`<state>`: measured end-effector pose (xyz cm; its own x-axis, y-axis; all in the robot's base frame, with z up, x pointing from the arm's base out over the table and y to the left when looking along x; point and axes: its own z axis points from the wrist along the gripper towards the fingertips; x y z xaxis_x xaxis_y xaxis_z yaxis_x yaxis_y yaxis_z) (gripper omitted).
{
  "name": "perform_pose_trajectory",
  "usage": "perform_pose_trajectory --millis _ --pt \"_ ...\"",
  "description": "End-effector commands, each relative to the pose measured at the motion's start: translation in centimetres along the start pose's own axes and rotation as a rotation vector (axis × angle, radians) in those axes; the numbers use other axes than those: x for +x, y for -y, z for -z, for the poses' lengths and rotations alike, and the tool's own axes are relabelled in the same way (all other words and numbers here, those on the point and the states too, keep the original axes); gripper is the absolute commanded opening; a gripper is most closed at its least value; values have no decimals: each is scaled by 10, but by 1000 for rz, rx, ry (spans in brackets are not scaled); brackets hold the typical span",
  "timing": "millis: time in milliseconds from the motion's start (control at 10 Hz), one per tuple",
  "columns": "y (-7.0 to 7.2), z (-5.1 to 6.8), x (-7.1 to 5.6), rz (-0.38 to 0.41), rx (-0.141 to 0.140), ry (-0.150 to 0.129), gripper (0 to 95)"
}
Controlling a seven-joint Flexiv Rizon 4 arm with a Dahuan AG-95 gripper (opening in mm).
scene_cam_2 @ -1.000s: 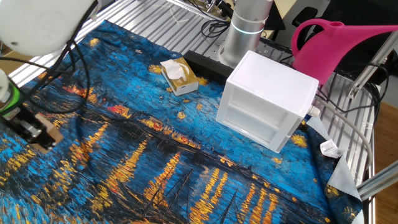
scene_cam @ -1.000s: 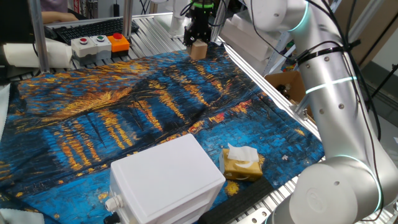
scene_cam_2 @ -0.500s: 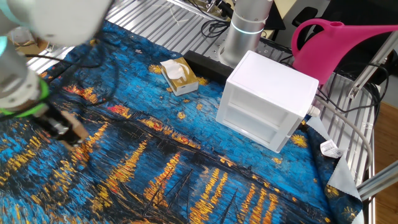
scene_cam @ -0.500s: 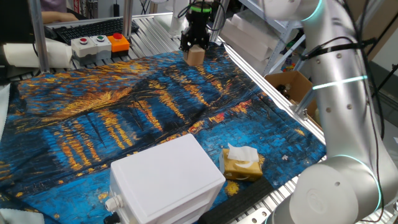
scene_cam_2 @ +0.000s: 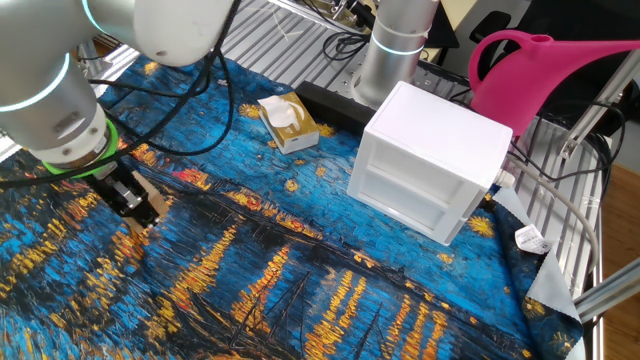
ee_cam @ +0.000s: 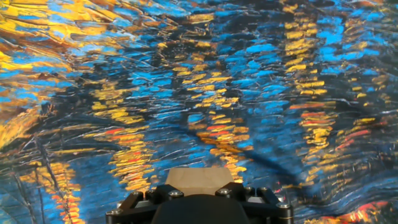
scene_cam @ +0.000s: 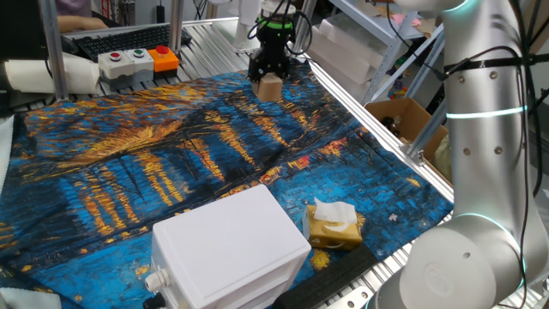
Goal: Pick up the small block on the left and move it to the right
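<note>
The small block (scene_cam: 270, 87) is a plain tan cube held well above the blue and orange painted cloth (scene_cam: 171, 154), near its far edge. My gripper (scene_cam: 268, 77) is shut on it from above. From the other fixed view the block (scene_cam_2: 152, 205) shows tan beside the black fingers (scene_cam_2: 124, 191), high over the cloth at the left. In the hand view the block (ee_cam: 199, 177) fills the space between the jaws, with the cloth well below it.
A large white plastic box (scene_cam: 227, 249) stands at the cloth's near edge, a yellow-brown tissue packet (scene_cam: 333, 225) beside it. A button box (scene_cam: 137, 58) sits past the far edge. A cardboard box (scene_cam: 396, 116) lies off the table. A pink watering can (scene_cam_2: 540, 70) stands behind the white box.
The arm has carried the block sideways over the cloth, well to the right in the other fixed view. The grip on the block has stayed the same.
</note>
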<state>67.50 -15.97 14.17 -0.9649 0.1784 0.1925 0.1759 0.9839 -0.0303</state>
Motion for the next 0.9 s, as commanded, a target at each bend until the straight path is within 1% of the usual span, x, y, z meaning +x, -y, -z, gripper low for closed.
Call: perform_pose_trajectory --millis 100,300,400,500,700,900 --pt "-3 0 12 -3 7 16 0" --pt "-7 0 20 -9 15 22 0" --pt "-9 -1 23 -12 21 23 0" --pt "-9 -2 24 -16 22 26 0" --pt "-11 -6 28 -23 24 27 0" --pt "-17 -14 31 -43 23 27 0"
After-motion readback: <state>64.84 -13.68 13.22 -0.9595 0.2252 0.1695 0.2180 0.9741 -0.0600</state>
